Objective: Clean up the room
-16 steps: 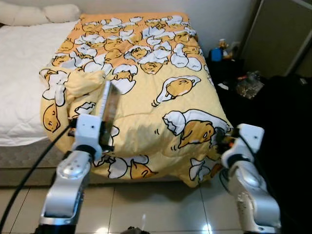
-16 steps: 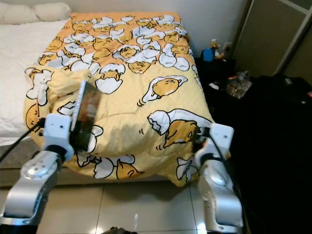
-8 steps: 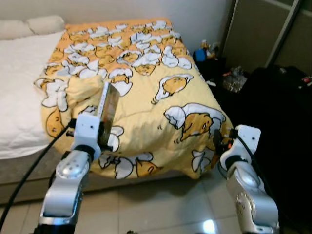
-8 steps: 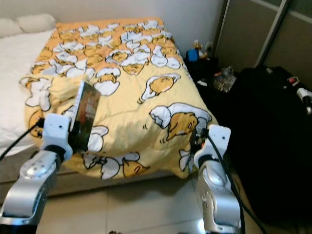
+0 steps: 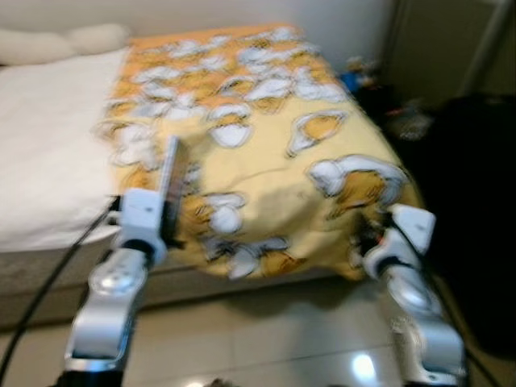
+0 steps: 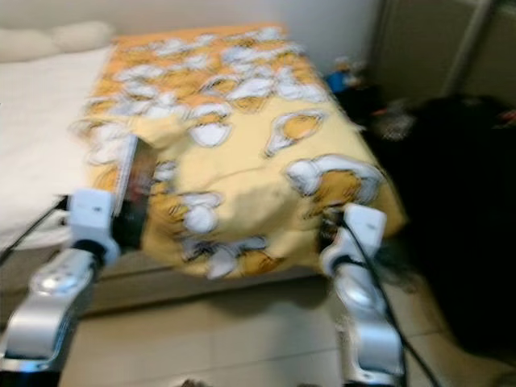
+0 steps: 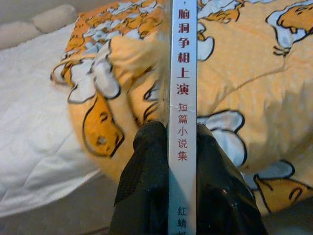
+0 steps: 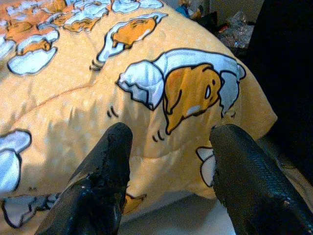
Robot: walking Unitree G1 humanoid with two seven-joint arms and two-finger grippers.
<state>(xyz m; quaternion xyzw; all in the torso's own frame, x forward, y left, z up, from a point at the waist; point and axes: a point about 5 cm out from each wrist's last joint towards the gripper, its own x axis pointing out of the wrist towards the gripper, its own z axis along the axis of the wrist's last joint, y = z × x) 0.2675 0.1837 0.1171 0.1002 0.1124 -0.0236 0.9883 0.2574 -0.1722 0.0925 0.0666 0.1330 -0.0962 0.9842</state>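
Observation:
My left gripper (image 7: 181, 131) is shut on a thin book (image 7: 182, 88), held upright with its white spine and red Chinese lettering facing the wrist camera. In the eye views the book (image 5: 172, 187) stands above the left wrist, in front of the near edge of the bed. The yellow cartoon-egg quilt (image 5: 266, 145) covers the bed's right half and hangs over the foot. My right gripper (image 8: 168, 134) is open and holds nothing; it is close to the quilt's hanging corner (image 8: 186, 93).
White sheet (image 5: 48, 137) and pillows (image 5: 97, 36) lie on the bed's left half. Dark bags (image 5: 472, 185) and small clutter (image 5: 367, 76) fill the right side beside the bed. Glossy tiled floor (image 5: 266, 330) lies below my arms. The eye views are blurred.
The whole picture has swung and blurred, so the camera has moved; more white sheet now shows on the left. The book stays clamped in my left gripper and the right stays open.

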